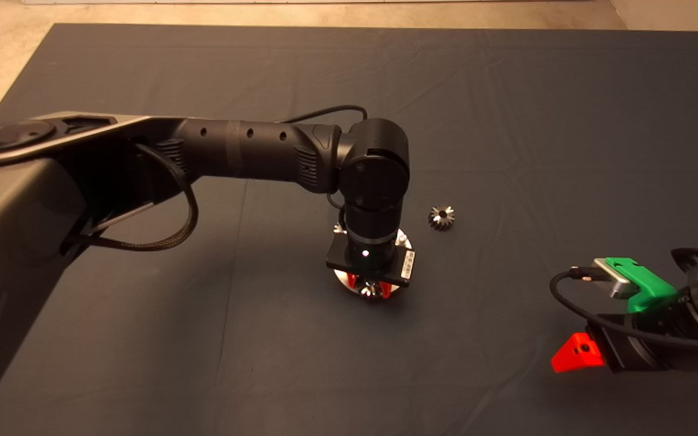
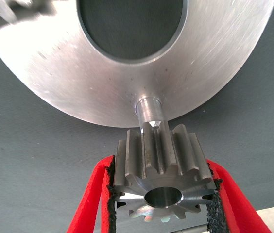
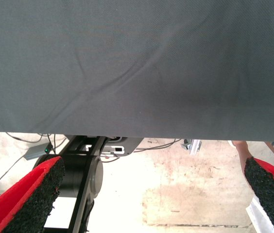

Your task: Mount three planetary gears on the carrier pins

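My left gripper point(image 1: 372, 289) points straight down over the flat silver disc point(image 2: 214, 73), shut on a small silvery gear point(image 2: 162, 165). The gear's centre hole point(image 2: 163, 196) faces the wrist camera. One carrier pin point(image 2: 149, 110) stands upright near the disc's rim, just beyond the held gear, its top at the gear's teeth. Another gear point(image 2: 8, 12) shows blurred at the disc's far rim; whether it sits on a pin I cannot tell. A third gear point(image 1: 441, 217) lies loose on the mat to the right of the disc. The arm hides most of the disc point(image 1: 406, 242) in the head view.
My right gripper point(image 1: 573, 354) waits at the mat's lower right edge, its fingers point(image 3: 35, 194) wide apart with nothing between them. The right wrist view shows the mat's edge and floor with cables beyond it. The left arm spans the mat from the left.
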